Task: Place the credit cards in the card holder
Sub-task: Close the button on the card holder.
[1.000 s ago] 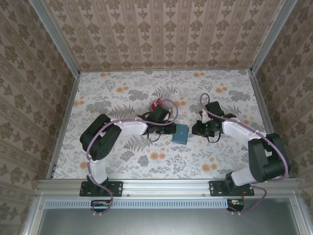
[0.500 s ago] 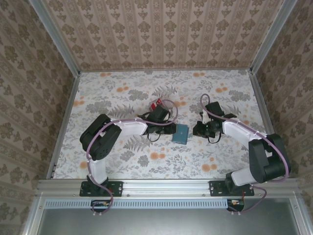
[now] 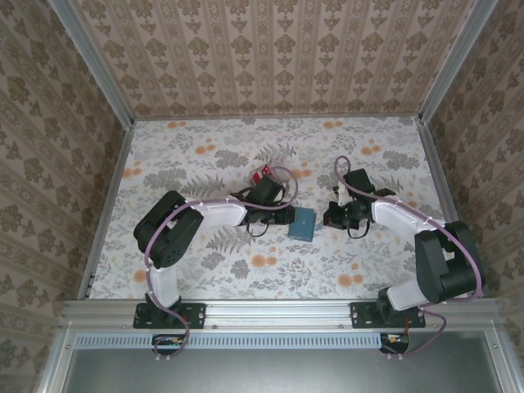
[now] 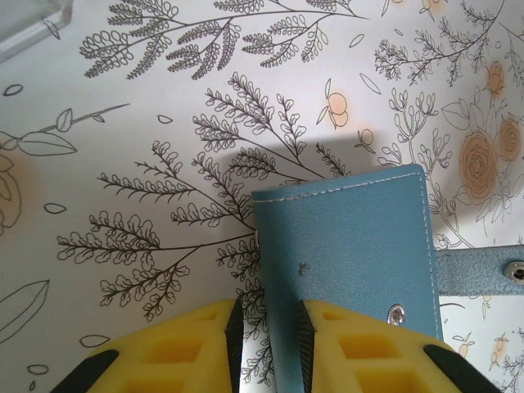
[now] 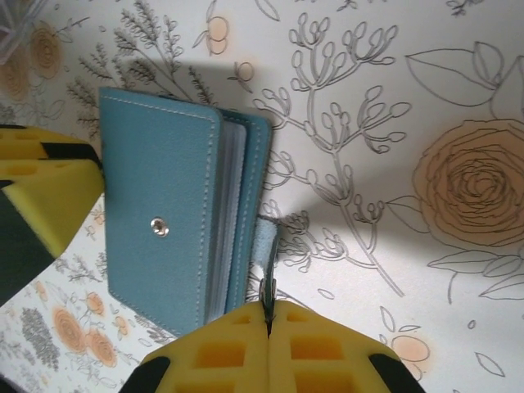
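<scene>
Two sets of jaws meet at the card holder [image 5: 160,221]. The right jaws are pressed together on its thin strap [image 5: 268,246], which sticks out from the open side. The left jaws stand a little apart at the opposite, folded edge. One pad [image 4: 304,344] lies over the cover and the other sits beside it above the desk [image 4: 123,123], so they straddle that edge rather than clamp it.

The card holder lies mid-desk between the two arms. Its cover is slightly lifted and pale sleeves show inside, but I cannot tell whether any card sits in them. It looks light, soft and floppy, and would likely slide if pulled from one end. The strap and the folded edge seem the sensible holds for spreading it.

The credit cards [image 3: 264,173], red and white, lie beyond the left wrist. They look thin, stiff and slick, probably best pinched by an edge. A clear box [image 4: 29,29] shows its corner nearby, contents unseen.
</scene>
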You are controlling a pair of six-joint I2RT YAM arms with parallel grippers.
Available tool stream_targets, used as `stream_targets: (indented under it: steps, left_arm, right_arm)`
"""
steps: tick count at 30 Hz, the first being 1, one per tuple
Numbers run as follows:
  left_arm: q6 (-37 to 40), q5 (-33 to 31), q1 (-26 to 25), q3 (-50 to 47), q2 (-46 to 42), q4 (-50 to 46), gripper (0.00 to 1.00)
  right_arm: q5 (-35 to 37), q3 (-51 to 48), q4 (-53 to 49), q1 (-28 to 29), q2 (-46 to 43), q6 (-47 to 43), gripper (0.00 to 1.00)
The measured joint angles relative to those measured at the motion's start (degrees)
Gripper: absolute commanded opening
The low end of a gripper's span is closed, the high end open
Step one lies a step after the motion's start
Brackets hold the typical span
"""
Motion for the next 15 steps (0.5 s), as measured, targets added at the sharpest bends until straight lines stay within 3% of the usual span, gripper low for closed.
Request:
stream_targets:
  steps: [7,15]
  left_arm:
    - [-0.04,0.24,0.00,0.00,0.00,0.68,0.25]
    - [-0.44,0.70,-0.02,0.00,0.07,1.62,0.25]
  right_arm:
    - [-1.92,2.73,-0.13,2.40,0.11,0.02,0.00]
    - [-2.19,6.10,-0.15,6.47,5.97,-0.04,0.00]
